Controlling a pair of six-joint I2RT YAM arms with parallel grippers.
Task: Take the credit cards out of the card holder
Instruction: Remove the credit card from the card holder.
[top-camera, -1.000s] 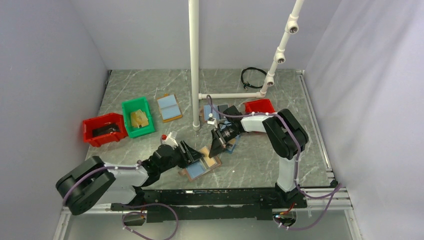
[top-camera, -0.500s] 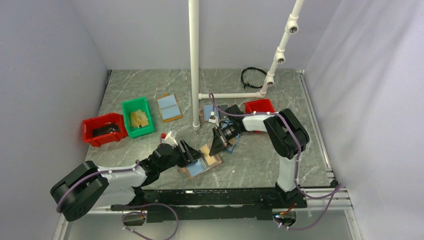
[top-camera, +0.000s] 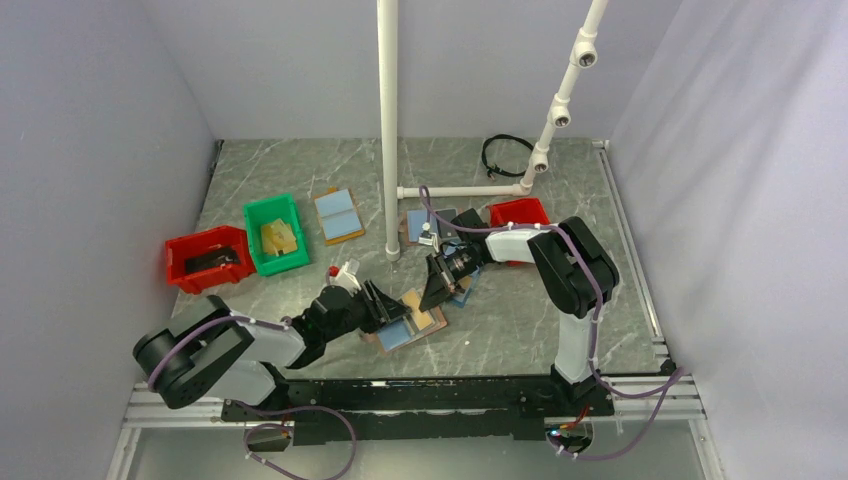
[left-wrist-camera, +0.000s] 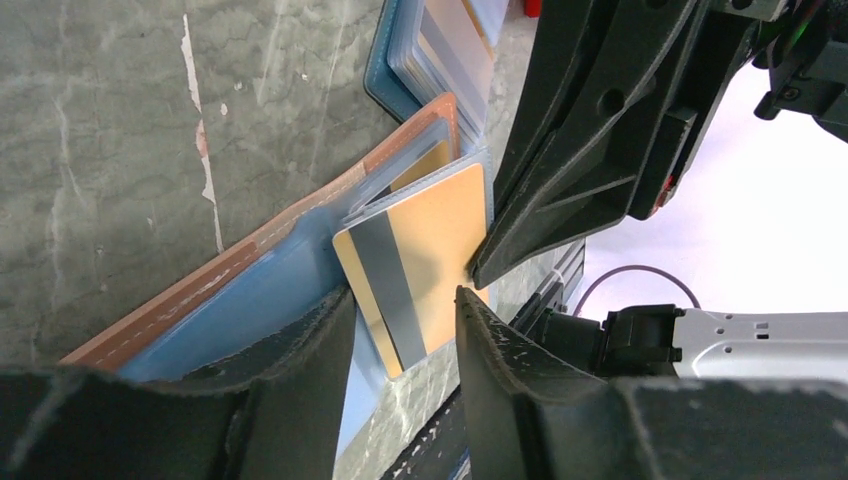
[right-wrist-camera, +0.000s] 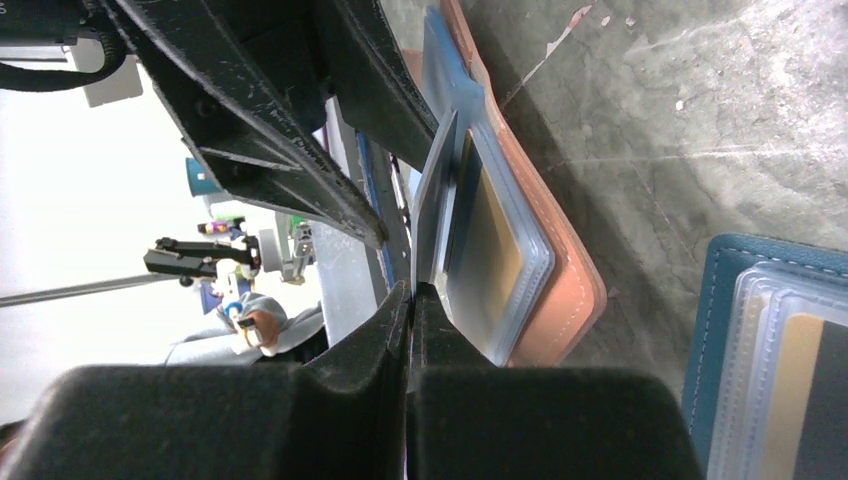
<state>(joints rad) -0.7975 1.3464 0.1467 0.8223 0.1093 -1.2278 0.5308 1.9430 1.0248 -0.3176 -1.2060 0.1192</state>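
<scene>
**Item:** card holder (left-wrist-camera: 235, 300), a flat bifold wallet with a stitched tan-brown rim and light blue lining.
**Position:** it lies open on the grey marbled table top (left-wrist-camera: 120, 150), near the front centre, between the two arms' working ends.

**Contents seen:**
- Clear plastic sleeves sit on one half.
- A gold plastic card with a grey magnetic stripe (left-wrist-camera: 430, 250) is drawn partway out of its sleeve and tilted up off the blue lining.
- A second gold face shows inside the sleeve behind it.
- No dark card is visible in this holder from any view.

**Left gripper** (left-wrist-camera: 405, 305): the fingers are spread and straddle the free lower end of the gold card. Contact with the card cannot be told.

**Right gripper** (right-wrist-camera: 411, 295): the fingers are pressed together, with the tip set against the card's long edge by the sleeve mouth. Whether it nips any clear film cannot be told.

**Step in hand (judged):** extraction of the gold card. The card is exposed and presented but not yet gripped or clear of the sleeve.

**Next move calls for (judged):**
- The left fingers need to close on the card's free end.
- The pull should then run along the line of the sleeve, away from the holder, while the right tip bears on the holder.
- The light wallet may otherwise lift or slide with the card.

**Neighbouring items:**
- A navy-rimmed holder with clear sleeves (right-wrist-camera: 760, 258) lies just beside the tan one, on the far side.
- A red plastic bin (top-camera: 172, 265) and a green plastic bin (top-camera: 270, 205) stand side by side to the left. Their contents are too small to identify.
</scene>
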